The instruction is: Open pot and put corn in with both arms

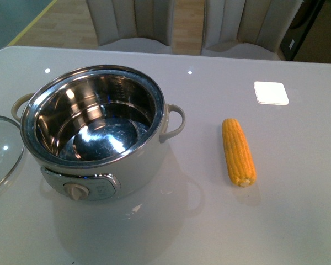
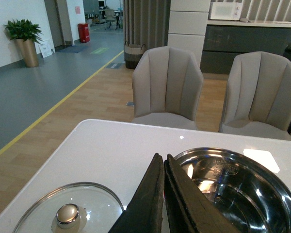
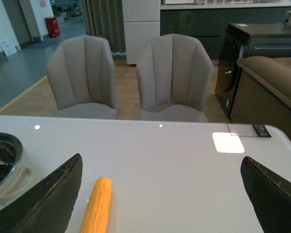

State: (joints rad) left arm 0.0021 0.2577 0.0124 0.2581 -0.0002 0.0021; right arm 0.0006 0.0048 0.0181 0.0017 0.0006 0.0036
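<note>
The pot stands uncovered, with the lid at 9 o'clock and the corn at 3 o'clock. The left gripper jaws nearly touch and hold nothing. The right gripper jaws are spread wide.

1. Light: you have bright, even indoor light in all three views; no frame is dark.
2. Glare: white highlights streak the steel bowl of the pot, just beside the left gripper. Pinpoint lamp reflections dot the glossy table.
3. Shadows: soft and faint under the pot and under the corn, which lies near one finger of the right gripper.
4. Focus: both grippers' fingers, close to the lens, look slightly soft. The rooms beyond them stay reasonably sharp.
</note>
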